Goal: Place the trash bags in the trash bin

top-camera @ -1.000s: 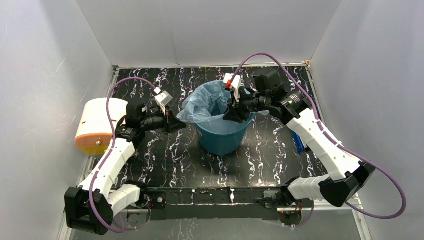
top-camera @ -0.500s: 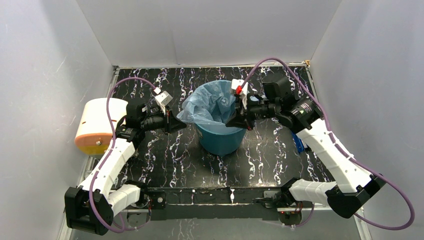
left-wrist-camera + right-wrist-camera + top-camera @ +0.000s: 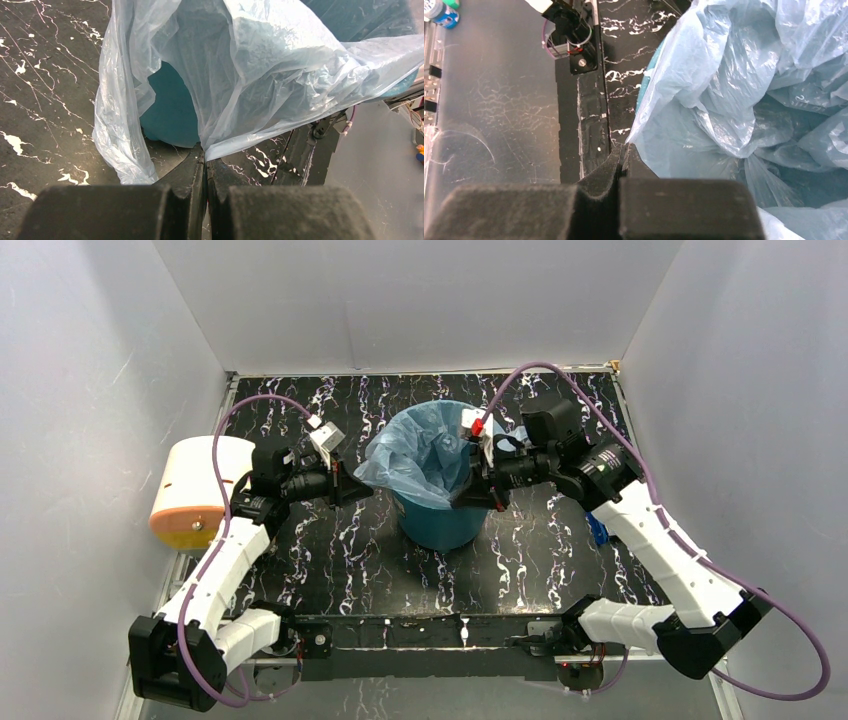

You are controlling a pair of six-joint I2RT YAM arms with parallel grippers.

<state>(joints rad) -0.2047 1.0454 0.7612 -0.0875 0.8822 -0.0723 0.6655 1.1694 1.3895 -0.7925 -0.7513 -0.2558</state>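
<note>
The trash bin (image 3: 440,518), a teal round bucket, stands mid-table with the trash bag (image 3: 420,452), thin light-blue plastic, hanging into it and spilling over its left rim. My left gripper (image 3: 366,490) is left of the bin and shut on the bag's left edge. In the left wrist view the film (image 3: 250,75) runs straight into the closed tips (image 3: 205,152), with the bin's wall (image 3: 170,117) behind. My right gripper (image 3: 462,497) sits at the bin's near-right rim. In the right wrist view its tips (image 3: 624,148) are shut on a corner of the bag (image 3: 734,100).
A cream cylinder with an orange end (image 3: 193,490) lies at the table's left edge, close to the left arm. A small blue object (image 3: 597,528) lies beside the right arm. Grey walls close in on the left, right and back.
The right gripper closed on the bag's right edge and slid a little toward the near side of the rim. The right arm's elbow swung outward. The left arm has not moved.
</note>
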